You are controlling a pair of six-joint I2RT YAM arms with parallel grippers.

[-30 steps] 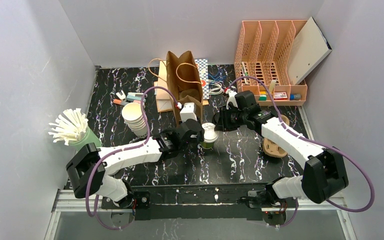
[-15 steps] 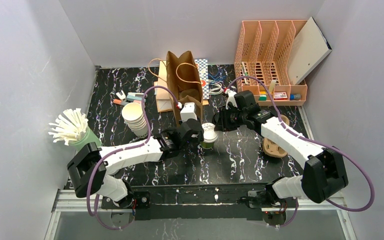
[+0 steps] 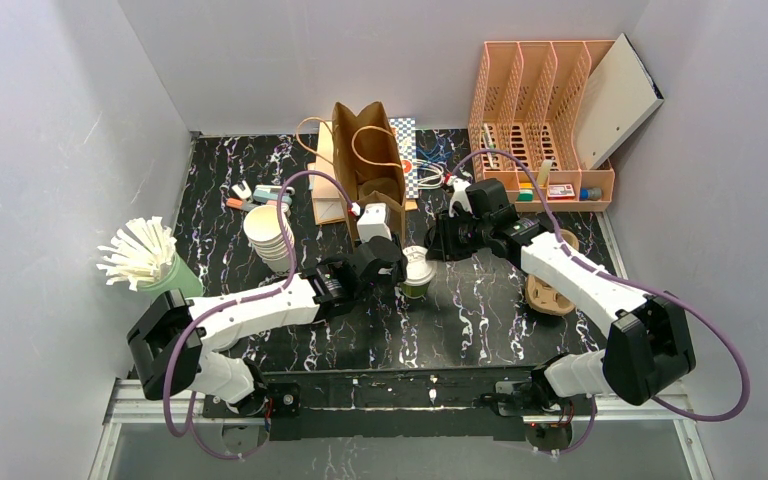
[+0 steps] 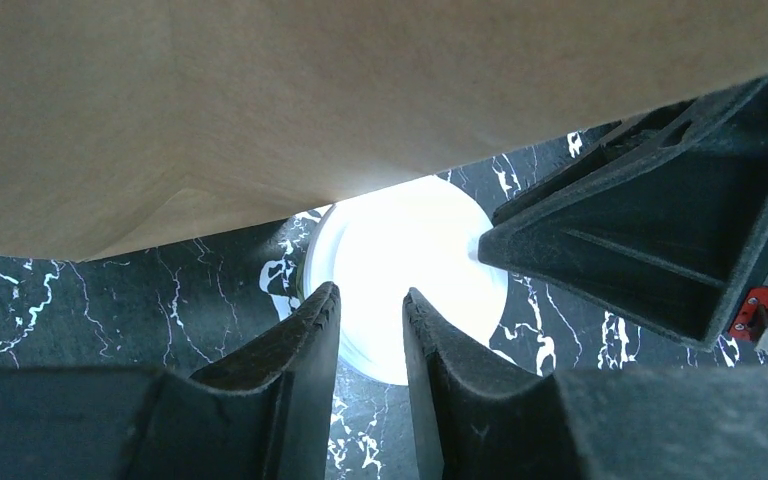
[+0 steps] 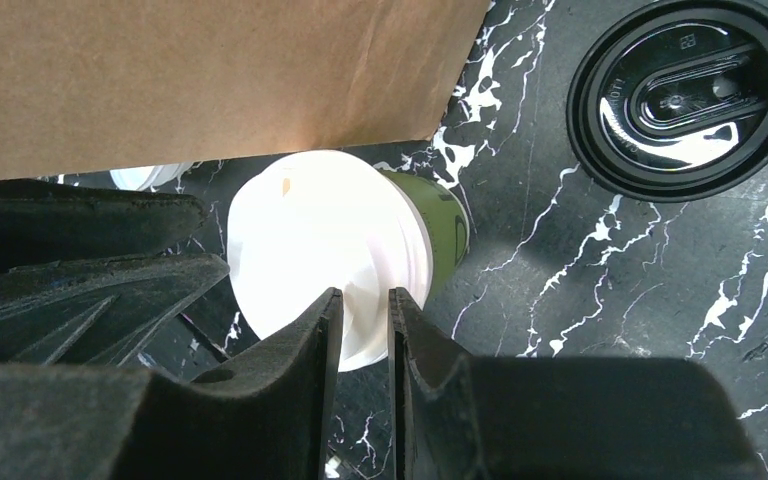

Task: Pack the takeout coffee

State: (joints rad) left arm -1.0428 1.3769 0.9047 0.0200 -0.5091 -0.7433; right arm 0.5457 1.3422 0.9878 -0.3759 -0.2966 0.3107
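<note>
A green-sided takeout coffee cup with a white sip lid stands upright on the black marble table, just in front of the open brown paper bag. My left gripper comes in from the cup's left. Its fingers stand a narrow gap apart over the lid's near edge, with nothing between them. My right gripper hovers at the cup's back right, its jaws slightly apart above the lid and empty. The cup's green side shows in the right wrist view.
A black-lidded container stands right of the cup. A stack of lidless cream cups stands to the left, and white straws in a green holder at the far left. A brown cup carrier lies at the right, with an orange file rack behind.
Both grippers have edged slightly toward the bag. The left jaws have parted a little. The cup has not moved.
</note>
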